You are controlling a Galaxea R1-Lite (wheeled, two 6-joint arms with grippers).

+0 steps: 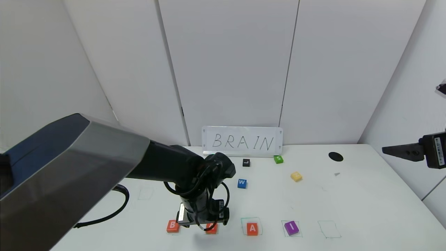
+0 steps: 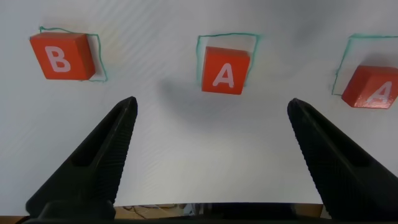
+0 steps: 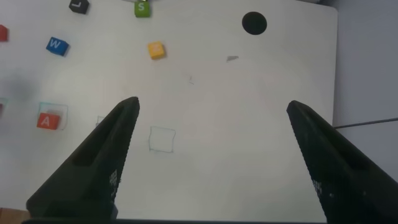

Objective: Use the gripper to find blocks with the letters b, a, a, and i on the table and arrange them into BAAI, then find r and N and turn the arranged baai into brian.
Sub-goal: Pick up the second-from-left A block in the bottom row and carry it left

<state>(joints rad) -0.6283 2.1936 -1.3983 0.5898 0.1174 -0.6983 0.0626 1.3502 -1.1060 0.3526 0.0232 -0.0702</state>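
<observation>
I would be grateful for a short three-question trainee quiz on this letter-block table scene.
1. True or false: the left gripper is shut on the middle orange-red square A block.
2. Which colour is the square I block in the front row: A green, B purple, C blue?
3. Fill in: the right gripper hangs open above the white table, holding ____.

Key: 1 false, it is open with the A block lying beyond its fingertips; 2 B; 3 nothing.
</observation>
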